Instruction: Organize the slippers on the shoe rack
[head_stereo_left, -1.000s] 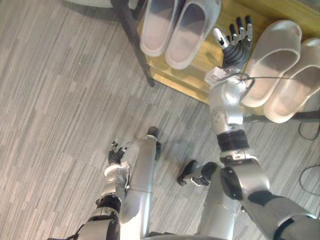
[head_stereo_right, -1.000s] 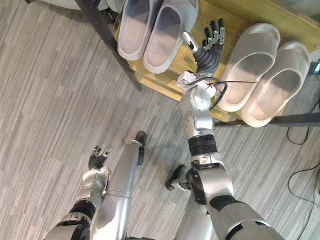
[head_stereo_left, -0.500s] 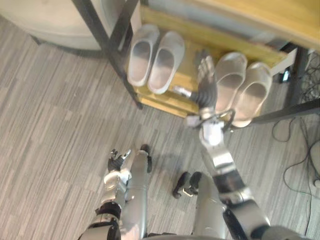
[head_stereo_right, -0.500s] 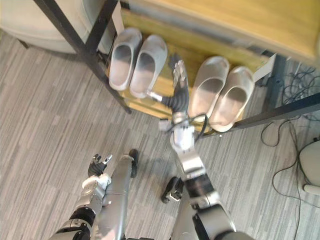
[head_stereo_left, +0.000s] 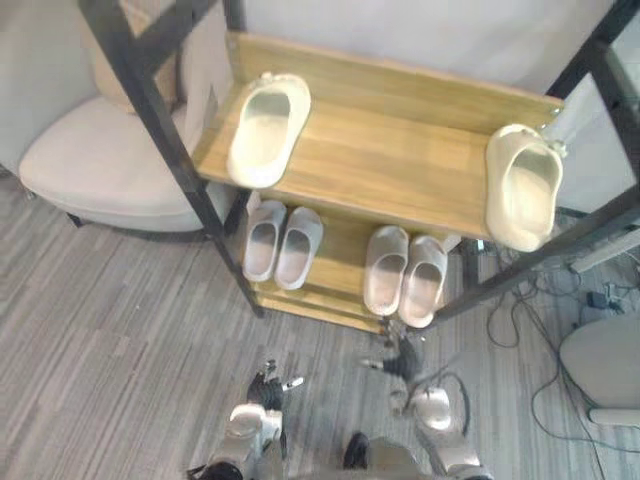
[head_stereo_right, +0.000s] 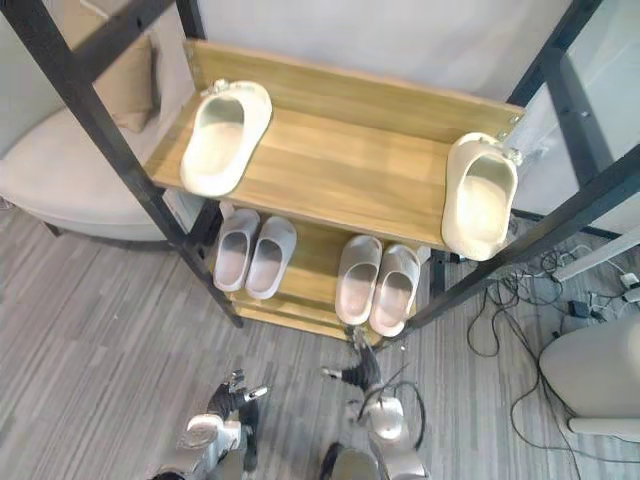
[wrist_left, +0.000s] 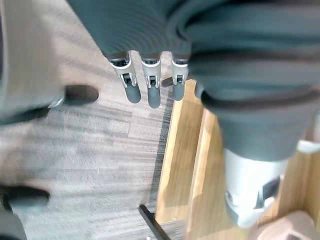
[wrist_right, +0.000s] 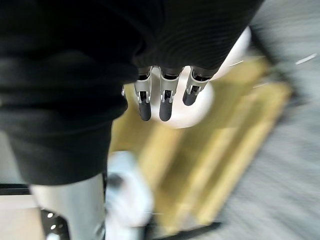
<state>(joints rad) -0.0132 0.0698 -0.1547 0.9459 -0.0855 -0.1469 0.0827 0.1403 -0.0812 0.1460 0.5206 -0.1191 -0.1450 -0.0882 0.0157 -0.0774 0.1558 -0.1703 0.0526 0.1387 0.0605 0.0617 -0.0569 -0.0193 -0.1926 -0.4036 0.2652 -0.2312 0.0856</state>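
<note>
Two hands hang low before the rack (head_stereo_left: 318, 303), both empty. The left hand (head_stereo_left: 265, 383) is over the floor (head_stereo_left: 120, 330), its fingers (wrist_left: 147, 92) straight and loose with nothing between them. The right hand (head_stereo_left: 402, 358) is just short of the rack's lower front edge, its fingers (wrist_right: 165, 102) slack and straight too. Nearest them, on the lower shelf (head_stereo_left: 343, 245), sit a left pair (head_stereo_left: 283, 240) and a right pair (head_stereo_left: 405, 270), each pair's slippers touching side by side. On the top shelf (head_stereo_left: 390, 160) above, a left slipper (head_stereo_left: 268, 130) and a right slipper (head_stereo_left: 524, 185) lie at opposite ends, well apart, with bare wood between them. The right one seems to hang a little over the front edge. A chair (head_stereo_left: 90, 160) stands left of the rack and cables (head_stereo_left: 520, 330) trail on the floor to its right. These slippers look like moulded foam: probably light, springy and smooth, stiff enough to keep their shape. Curling fingers into the foot opening with the thumb on the upper should hold one better than pinching the sole. The top shelf leaves the far ends of both pairs in view, but any level below cannot be made out. The right wrist view shows pale shapes on yellow wood, but I cannot tell which slippers they are. Each wrist view shows a thumb plainly.
</note>
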